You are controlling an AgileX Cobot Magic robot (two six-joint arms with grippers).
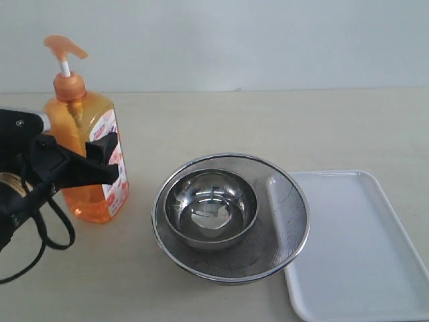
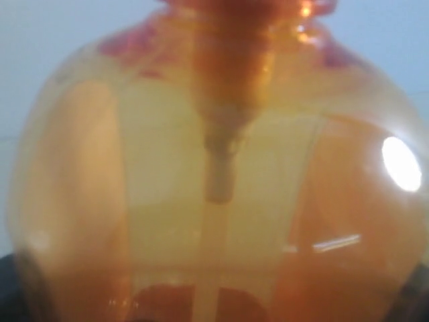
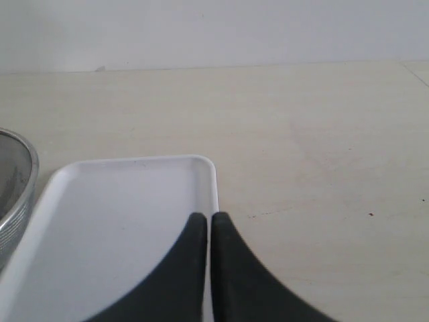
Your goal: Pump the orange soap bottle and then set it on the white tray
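Claws: left claw clasps the upright orange soap bottle; right claw, pinched together, hangs over the white tray.

Black left gripper, looped black cables; right gripper black, tapered.

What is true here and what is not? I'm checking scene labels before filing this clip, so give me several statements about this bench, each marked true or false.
1. The orange soap bottle stands upright on the table. True.
2. The bottle is on the white tray. False: it stands on the table, on the far side of the bowls from the tray.
3. A steel bowl sits inside the mesh strainer. True.
4. The right pincer is wide open. False: its jaws are together, above the tray's rim.
5. The left pincer has the bottle between its jaws. True.
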